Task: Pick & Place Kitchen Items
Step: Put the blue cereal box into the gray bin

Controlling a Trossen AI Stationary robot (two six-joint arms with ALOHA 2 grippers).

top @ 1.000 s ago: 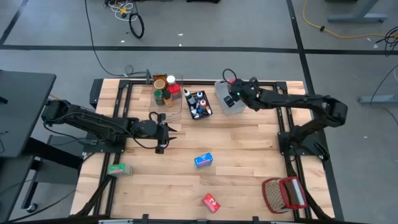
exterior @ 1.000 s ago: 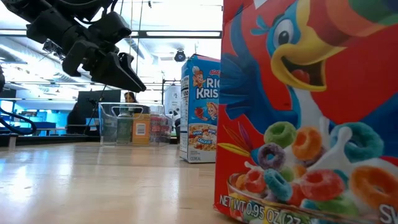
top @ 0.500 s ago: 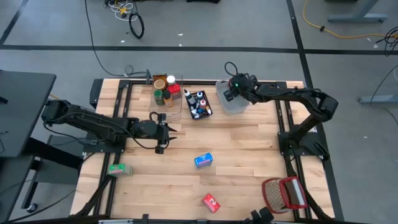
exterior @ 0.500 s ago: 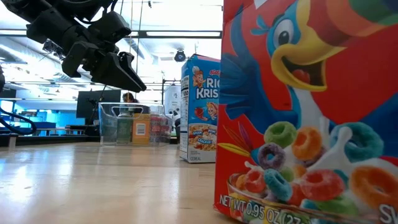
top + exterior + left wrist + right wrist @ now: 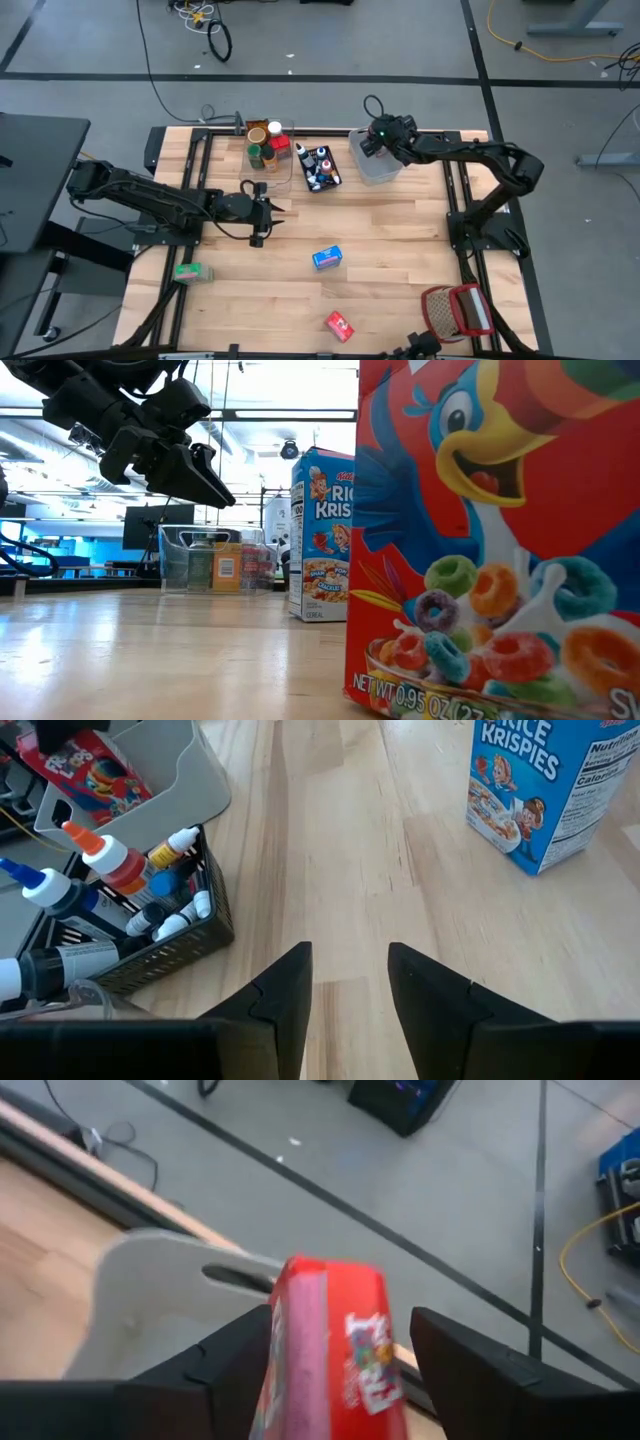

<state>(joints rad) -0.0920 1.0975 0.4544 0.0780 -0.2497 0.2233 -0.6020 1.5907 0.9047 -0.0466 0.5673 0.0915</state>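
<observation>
My right gripper (image 5: 372,140) is over the grey-blue bin (image 5: 377,170) at the table's far right, part open around a small red cereal box (image 5: 330,1340). That box also shows in the left wrist view, tilted inside the bin (image 5: 95,770). My left gripper (image 5: 262,210) (image 5: 350,982) hovers open above bare table, left of the middle. A blue Rice Krispies box (image 5: 327,257) (image 5: 545,790) stands upright on its base. A red Froot Loops box (image 5: 339,325) (image 5: 500,540) stands near the near edge. A green box (image 5: 192,271) lies at the left. My right gripper has the small red box loose between its two opened fingers (image 5: 235,1365), one beside each broad face, near the box's upper end (image 5: 300,1295). The box sticks out past the fingertips and slants down into the grey-blue bin (image 5: 150,1275). Whether its lower end rests on the bin's floor is hidden.
A black basket of small bottles and colouring tubes (image 5: 321,168) (image 5: 130,925) and a clear bin of jars (image 5: 268,148) (image 5: 215,560) sit at the far edge. A red-and-white wire basket (image 5: 458,312) stands at the near right corner. Open wood lies mid-table.
My right gripper has moved a little toward the table's far edge and left, over the grey-blue bin, and its arm has drawn in. The left arm and the boxes on the table have stayed where they were.
</observation>
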